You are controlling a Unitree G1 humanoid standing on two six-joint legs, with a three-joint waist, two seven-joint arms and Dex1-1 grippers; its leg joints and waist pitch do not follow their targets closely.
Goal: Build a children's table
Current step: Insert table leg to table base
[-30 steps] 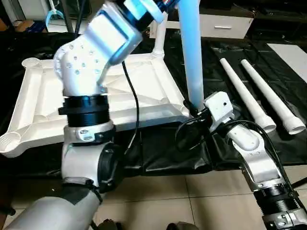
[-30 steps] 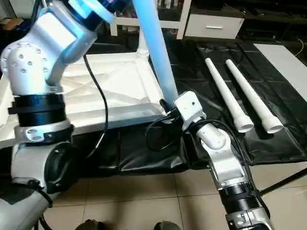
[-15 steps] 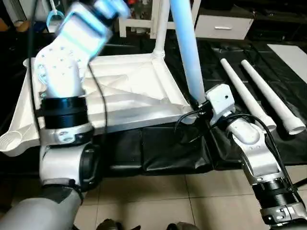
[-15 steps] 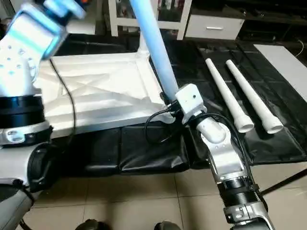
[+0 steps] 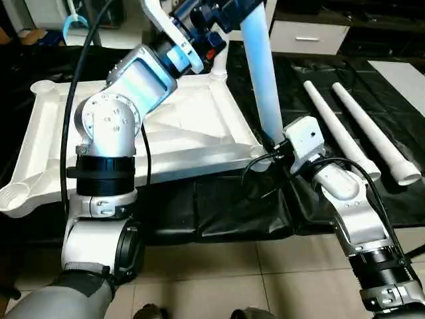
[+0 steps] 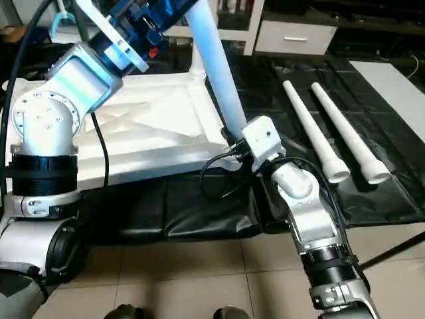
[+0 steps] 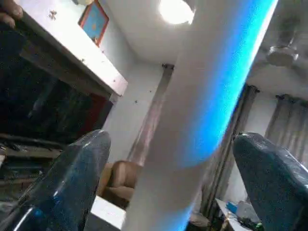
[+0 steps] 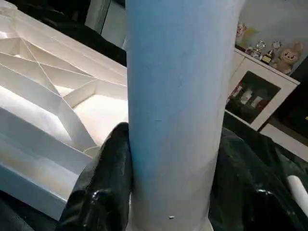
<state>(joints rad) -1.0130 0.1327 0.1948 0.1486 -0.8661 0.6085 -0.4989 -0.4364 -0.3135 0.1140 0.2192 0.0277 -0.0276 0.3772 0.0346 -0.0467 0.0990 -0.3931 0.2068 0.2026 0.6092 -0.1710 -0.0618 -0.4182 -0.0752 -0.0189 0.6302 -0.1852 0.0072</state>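
Right now your table top [image 5: 192, 133] lies upside down on the black mat [image 5: 219, 206], its X ribs up, with one leg [image 5: 221, 53] standing in the far corner socket. Two spare legs [image 6: 312, 129] lie side by side on the mat to your right; tiled floor [image 5: 219, 279] shows in front. Your right gripper [image 8: 168, 192] is clamped on the base of a fourth leg [image 5: 261, 73] at the near right corner, and your left gripper [image 7: 178, 168] straddles it higher up, fingers [image 7: 77, 178] spread apart from the tube.
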